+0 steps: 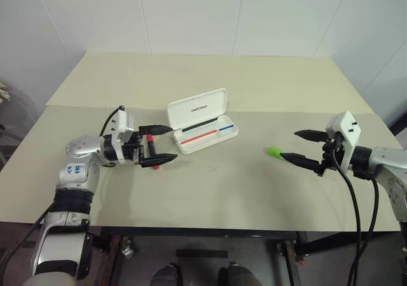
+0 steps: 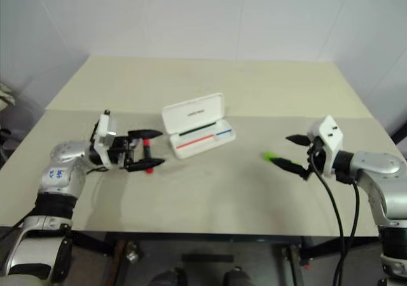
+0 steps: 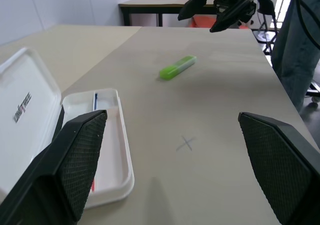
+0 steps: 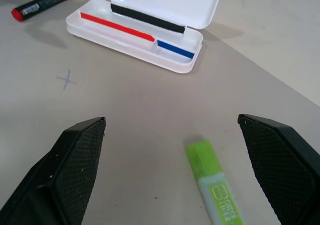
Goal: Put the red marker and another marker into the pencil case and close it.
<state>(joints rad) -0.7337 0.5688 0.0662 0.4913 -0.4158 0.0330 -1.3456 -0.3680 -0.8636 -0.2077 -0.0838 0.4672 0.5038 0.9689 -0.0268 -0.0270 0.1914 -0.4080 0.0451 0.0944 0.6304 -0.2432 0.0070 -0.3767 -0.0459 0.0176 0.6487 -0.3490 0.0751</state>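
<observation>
The white pencil case (image 1: 205, 122) lies open in the middle of the table (image 1: 254, 82), its lid tipped up at the back and a thin red strip and a shorter blue one (image 4: 131, 32) lying inside its tray. To the left of the case, the left gripper (image 1: 163, 147) hangs over the table with its two black fingers spread wide and holding nothing — the red marker (image 4: 44, 3) lies on the table right between those fingers. Well off to the right of the case, the green marker (image 4: 215, 190) lies flat on the table, and the right gripper (image 1: 296, 146) is just beside it with its jaws wide too — empty, one finger tip right next to the marker's end.
</observation>
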